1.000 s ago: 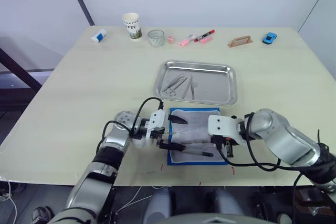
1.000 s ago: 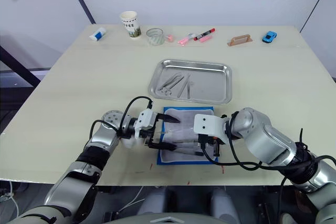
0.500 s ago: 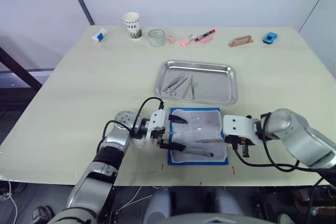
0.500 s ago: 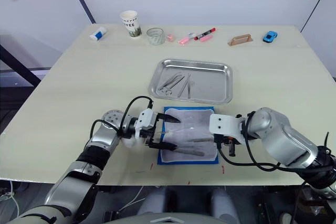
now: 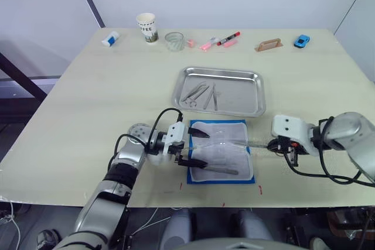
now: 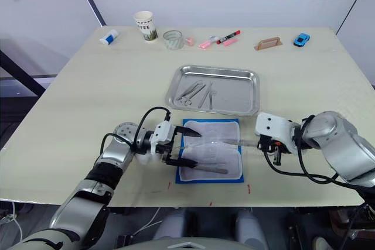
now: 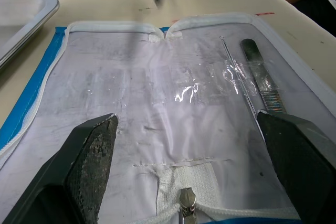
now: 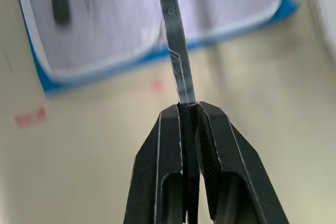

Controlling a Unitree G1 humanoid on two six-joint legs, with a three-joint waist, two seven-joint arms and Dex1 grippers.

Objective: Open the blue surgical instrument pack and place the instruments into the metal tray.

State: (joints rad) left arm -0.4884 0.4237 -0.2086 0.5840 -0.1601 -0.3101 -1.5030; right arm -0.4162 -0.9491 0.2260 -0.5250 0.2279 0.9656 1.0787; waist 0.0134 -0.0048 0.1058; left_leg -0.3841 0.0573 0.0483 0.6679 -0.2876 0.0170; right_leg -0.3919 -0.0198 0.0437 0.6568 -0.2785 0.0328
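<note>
The blue surgical instrument pack (image 5: pixel 221 151) lies open near the table's front edge, its pale lining up. One silvery instrument (image 5: pixel 220 170) and a thin probe (image 7: pixel 236 72) rest inside it. My left gripper (image 5: pixel 204 149) is open, its fingers straddling the pack's left edge. To the right of the pack, my right gripper (image 5: pixel 274 143) is shut on a thin flat metal instrument (image 8: pixel 176 51) whose tip reaches back over the pack's right edge. Behind the pack sits the metal tray (image 5: pixel 252 95) with several instruments (image 5: pixel 199 93) in its left half.
Along the far edge stand a small bottle (image 5: pixel 109 40), a paper cup (image 5: pixel 147 28), a glass (image 5: pixel 174 41), pink and red markers (image 5: pixel 222 41), a wooden block (image 5: pixel 268 45) and a blue toy car (image 5: pixel 301 41). The table's front edge runs close below the pack.
My right gripper has moved rightward from over the pack to beside it, drawing the thin instrument out with it. The left gripper has stayed in place.
</note>
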